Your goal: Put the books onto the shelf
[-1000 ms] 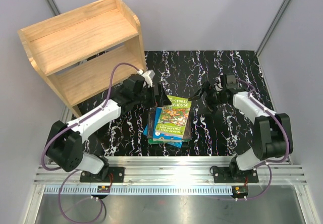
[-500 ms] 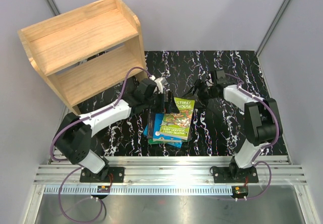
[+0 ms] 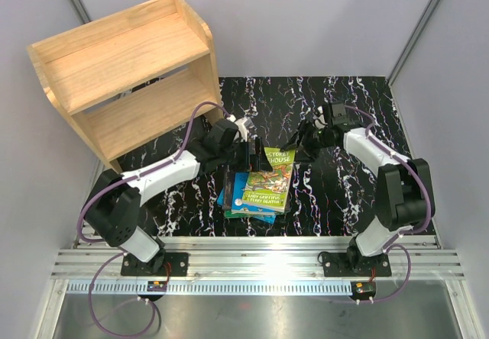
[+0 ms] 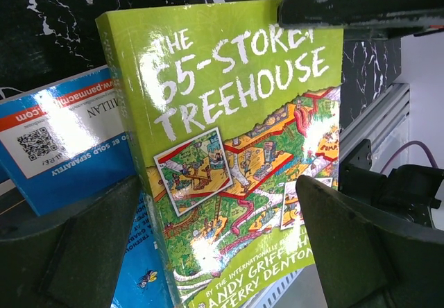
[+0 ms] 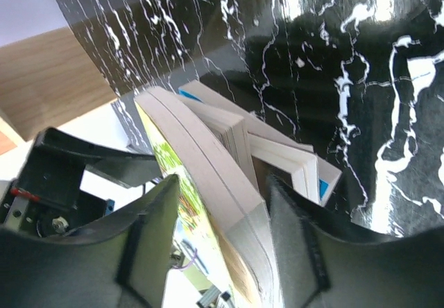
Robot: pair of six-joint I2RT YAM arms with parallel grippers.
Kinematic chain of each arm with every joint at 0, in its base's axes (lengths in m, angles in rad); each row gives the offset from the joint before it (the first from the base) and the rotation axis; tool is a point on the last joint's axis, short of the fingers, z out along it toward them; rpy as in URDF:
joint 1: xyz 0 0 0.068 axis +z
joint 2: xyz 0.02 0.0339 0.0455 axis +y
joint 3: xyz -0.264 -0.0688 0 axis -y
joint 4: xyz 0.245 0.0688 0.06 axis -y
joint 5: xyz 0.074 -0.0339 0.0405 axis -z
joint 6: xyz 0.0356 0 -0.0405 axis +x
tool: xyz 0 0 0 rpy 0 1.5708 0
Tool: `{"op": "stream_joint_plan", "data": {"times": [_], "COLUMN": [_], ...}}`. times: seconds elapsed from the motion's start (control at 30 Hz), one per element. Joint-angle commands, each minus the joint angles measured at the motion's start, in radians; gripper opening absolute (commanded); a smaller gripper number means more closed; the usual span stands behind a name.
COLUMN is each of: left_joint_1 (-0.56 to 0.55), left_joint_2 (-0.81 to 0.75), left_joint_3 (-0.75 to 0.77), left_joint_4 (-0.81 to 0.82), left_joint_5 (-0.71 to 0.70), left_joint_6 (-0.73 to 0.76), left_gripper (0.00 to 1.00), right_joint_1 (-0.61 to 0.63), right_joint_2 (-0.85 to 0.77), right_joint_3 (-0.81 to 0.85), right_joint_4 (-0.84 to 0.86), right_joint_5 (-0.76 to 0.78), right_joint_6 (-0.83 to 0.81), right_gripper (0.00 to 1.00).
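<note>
A green "Treehouse" book (image 3: pixel 266 182) tops a small stack of books on the black marbled table; a blue book (image 3: pixel 227 196) pokes out beneath. Its far edge is tilted up off the stack (image 5: pixel 291 166). My right gripper (image 3: pixel 299 146) straddles that raised edge, one finger under the page block (image 5: pixel 208 162), the other over the cover with a sliver of gap (image 5: pixel 222 183). My left gripper (image 3: pixel 250 156) stands wide open at the book's far-left corner, facing the green cover (image 4: pixel 236 155) without touching it (image 4: pixel 218 197). The wooden shelf (image 3: pixel 122 72) stands at the back left.
The blue book's back cover (image 4: pixel 62 141) sticks out left of the green one. The right arm's finger (image 4: pixel 361 3) shows at the top of the left wrist view. Grey walls enclose the table; a metal rail (image 3: pixel 260 259) runs along the near edge.
My right gripper swung in to the book's far edge and narrowed its jaws around it, raising that edge. My left gripper moved right to the book's corner, staying wide open.
</note>
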Motion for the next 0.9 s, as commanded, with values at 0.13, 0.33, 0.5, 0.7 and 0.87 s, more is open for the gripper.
{"op": "stream_joint_plan", "data": {"times": [0.13,0.33,0.5,0.7,0.87], "left_joint_1": [-0.025,-0.045,-0.054,-0.051,-0.041], "left_joint_2": [0.001,-0.003,-0.036,-0.097,-0.222], "left_joint_3": [0.031,0.037,0.037,0.090,0.054], "left_joint_4": [0.045,0.054,0.023,-0.110,-0.091], "left_joint_5": [0.010,-0.001,-0.037,-0.126,-0.162], "left_joint_6": [-0.043,-0.072,-0.077,-0.012,-0.044], "left_gripper": [0.99,0.99,0.99,0.99,0.99], "right_joint_1": [0.011,0.017,0.017,0.017,0.017], "right_joint_2": [-0.098,-0.124,-0.169,-0.230,-0.261], "right_joint_3": [-0.051,-0.092,-0.080,0.015,0.123], "right_joint_4": [-0.031,-0.031,-0.098,-0.199,-0.285], "right_joint_5": [-0.001,-0.025,-0.012,-0.036,-0.074], "right_joint_6": [-0.057,-0.069,-0.106,-0.124,-0.108], "right_gripper": [0.52,0.22,0.00,0.00,0.00]}}
